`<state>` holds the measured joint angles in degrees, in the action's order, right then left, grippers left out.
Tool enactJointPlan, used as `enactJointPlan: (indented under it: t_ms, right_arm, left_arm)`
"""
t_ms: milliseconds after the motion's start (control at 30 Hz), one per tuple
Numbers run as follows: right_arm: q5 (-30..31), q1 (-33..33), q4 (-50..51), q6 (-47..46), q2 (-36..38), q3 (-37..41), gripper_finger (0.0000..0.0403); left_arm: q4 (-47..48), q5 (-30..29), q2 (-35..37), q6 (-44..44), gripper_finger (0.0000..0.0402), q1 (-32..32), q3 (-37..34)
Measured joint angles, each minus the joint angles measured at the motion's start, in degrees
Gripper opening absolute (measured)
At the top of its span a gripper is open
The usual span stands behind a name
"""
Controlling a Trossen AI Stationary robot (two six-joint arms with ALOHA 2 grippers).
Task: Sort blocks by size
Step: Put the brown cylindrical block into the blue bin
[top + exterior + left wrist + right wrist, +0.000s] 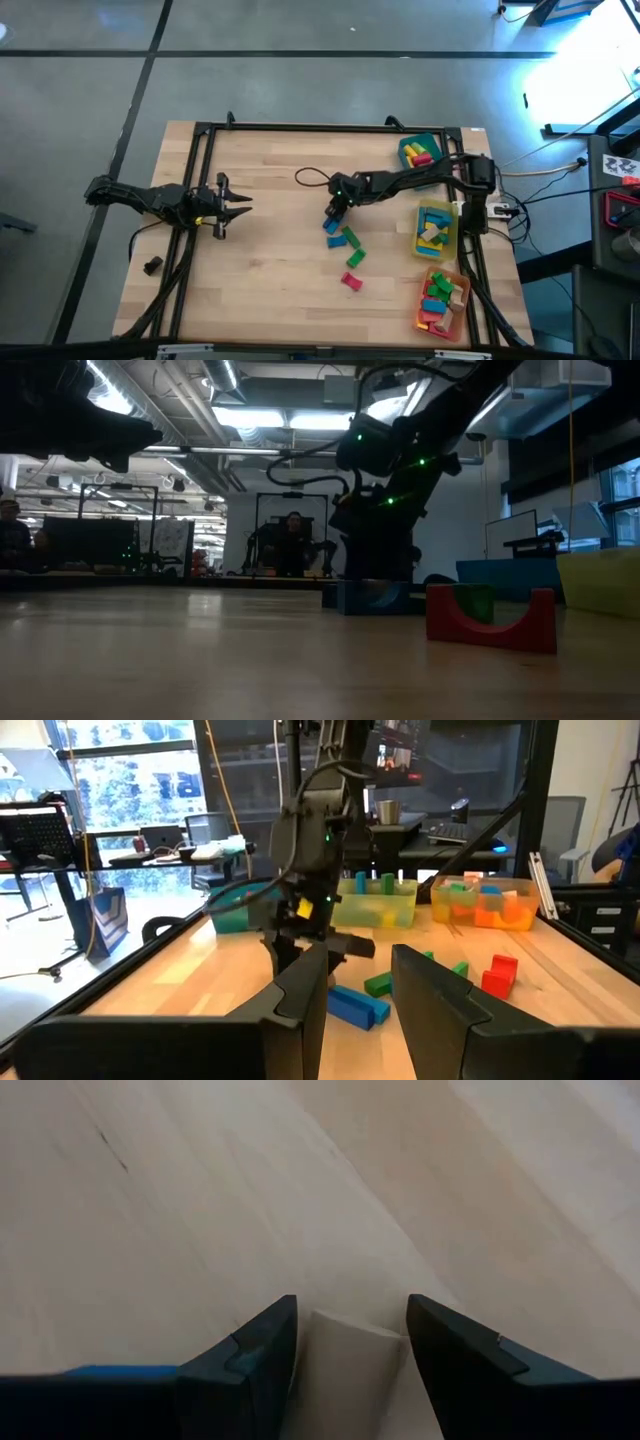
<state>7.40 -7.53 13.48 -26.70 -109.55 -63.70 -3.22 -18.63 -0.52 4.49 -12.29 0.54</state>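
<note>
My right gripper reaches down at the table's middle and is open around a plain wood block. Beside it lie blue blocks, green blocks and a red block, all flat on the table. In the low view a blue block lies in front of my right gripper, and a red arch block is nearer. My left gripper hovers open and empty at the table's left; its fingers also show in the left wrist view. My right gripper has the plain wood block between its two open fingers, one finger on each of two opposite sides. The fingers come from above, pointing down at the table. The block rests on the table.
A teal tray, a yellow tray and an orange tray with blocks stand along the table's right side. A small dark lump lies just inside the table's left edge. Bare wood lies between the two arms.
</note>
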Motion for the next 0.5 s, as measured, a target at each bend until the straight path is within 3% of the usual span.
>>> enactJointPlan:
  t_ms: [233, 400, 500]
  right_arm:
    - [0.50, 0.04, -0.06, 0.00, -0.97, -0.04, 0.0186]
    - [0.18, 0.00, 0.65, 0.01, -0.97, -0.08, 0.0140]
    - [0.02, 0.00, 1.76, 0.02, -0.97, -0.20, 0.0136]
  left_arm:
    - [0.00, 0.02, 0.00, 0.00, 0.0100, 0.00, 0.00]
    - [0.01, 0.02, -0.02, 0.00, 0.0100, 0.00, 0.00]
    - [0.01, 0.02, -0.02, 0.00, 0.0100, 0.00, 0.00]
